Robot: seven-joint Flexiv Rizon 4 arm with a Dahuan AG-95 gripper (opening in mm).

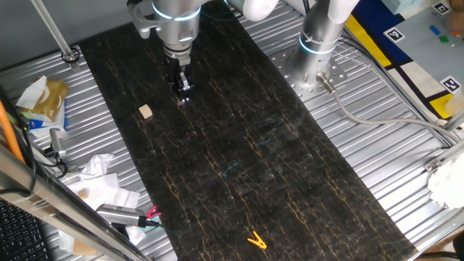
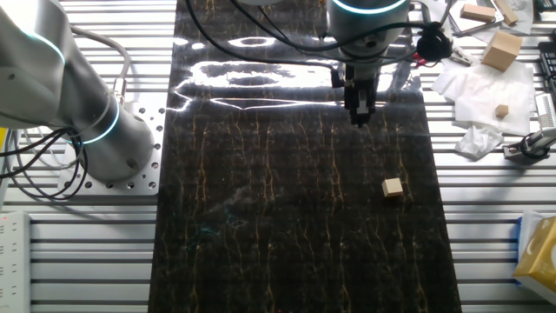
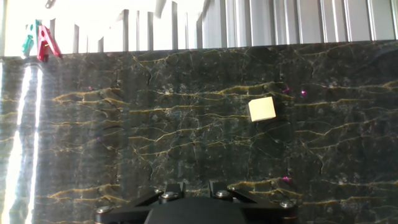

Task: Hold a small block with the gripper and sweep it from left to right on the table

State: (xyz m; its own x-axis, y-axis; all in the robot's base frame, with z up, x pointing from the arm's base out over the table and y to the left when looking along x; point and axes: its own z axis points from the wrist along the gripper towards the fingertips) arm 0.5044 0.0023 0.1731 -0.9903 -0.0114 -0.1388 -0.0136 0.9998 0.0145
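Note:
The small block (image 1: pixel 146 111) is a pale tan cube lying free on the black marble table (image 1: pixel 254 145), near its left edge. It also shows in the other fixed view (image 2: pixel 393 187) and in the hand view (image 3: pixel 262 109). My gripper (image 1: pixel 182 93) hangs tip-down over the table, to the right of the block and a little beyond it, not touching it. In the other fixed view the gripper (image 2: pixel 359 113) is above the slab's far part. In the hand view the gripper (image 3: pixel 193 186) shows only at the bottom edge. Its two fingers stand a little apart with nothing between them.
A yellow clip (image 1: pixel 256 240) lies at the table's near end. Red and green clips (image 3: pixel 45 40) lie just off the slab's edge. A second arm's base (image 1: pixel 319 43) stands on the ribbed metal at right. Crumpled paper and tools (image 1: pixel 101 181) clutter the left side; wooden blocks (image 2: pixel 502 50) lie nearby.

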